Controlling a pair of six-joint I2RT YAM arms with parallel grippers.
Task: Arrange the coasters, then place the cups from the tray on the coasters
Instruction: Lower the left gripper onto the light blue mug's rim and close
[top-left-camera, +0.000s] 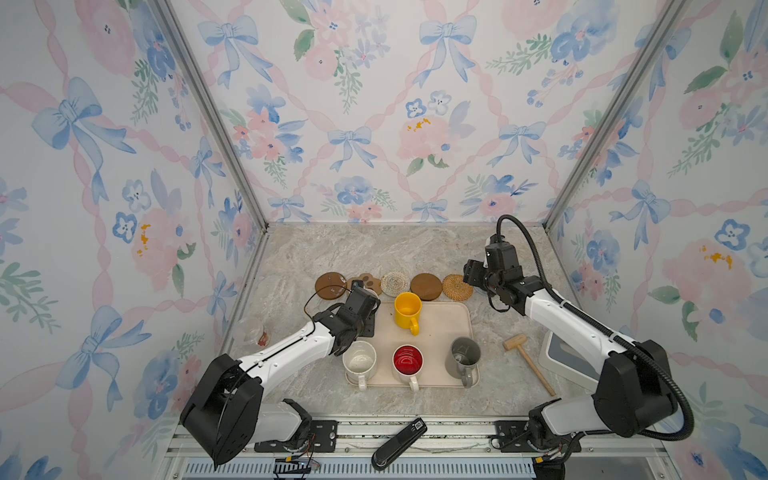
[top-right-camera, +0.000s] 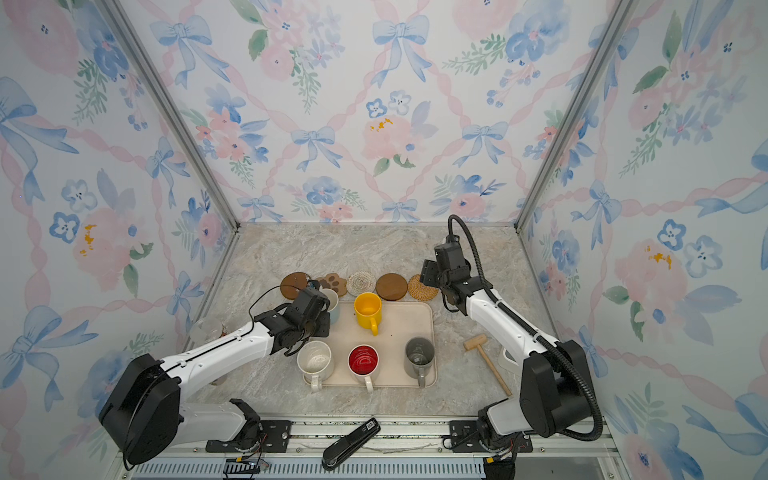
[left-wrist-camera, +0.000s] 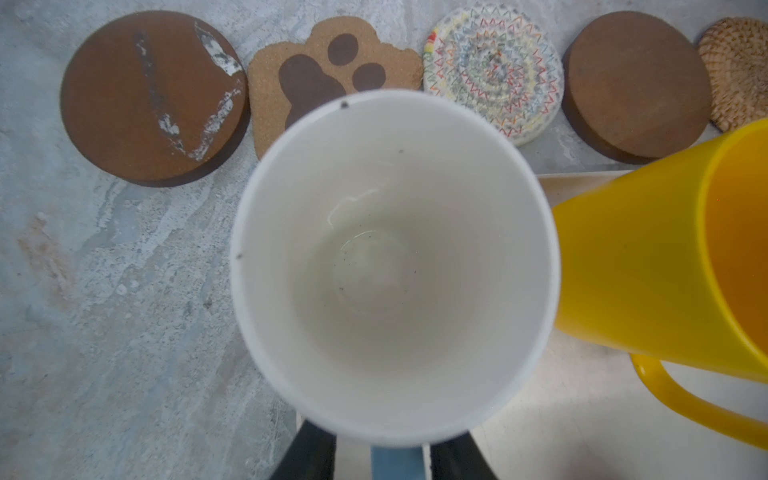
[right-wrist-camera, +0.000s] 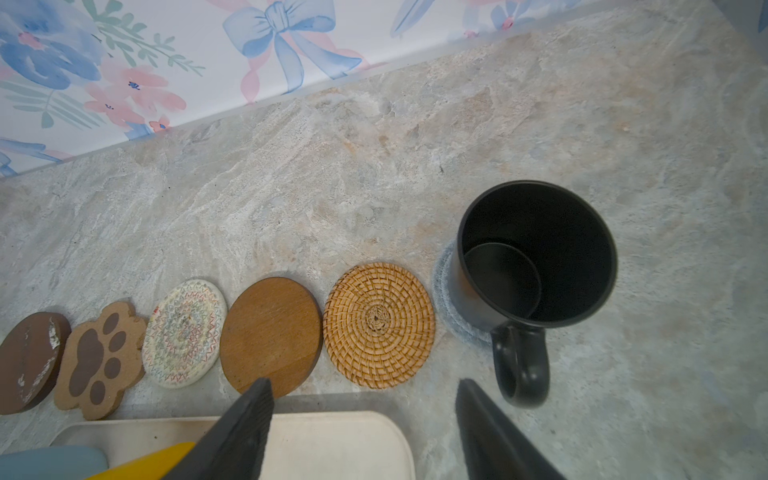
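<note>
Left pincer (left-wrist-camera: 382, 440): your jaws sit narrowed either side of the light blue mug (left-wrist-camera: 395, 266) handle (the rim hides the tips, so you cannot tell whether they pinch).
Light blue mug: at the tray (top-left-camera: 440, 332) far left corner, beside the yellow mug (top-left-camera: 407, 309).
Right pincer (right-wrist-camera: 362, 382): spread wide, holding nothing, above the tabletop (right-wrist-camera: 374, 166) near the rattan coaster (right-wrist-camera: 378, 324).
Black mug (right-wrist-camera: 536, 257): standing on the grey-blue crocheted coaster (right-wrist-camera: 442, 286).
</note>
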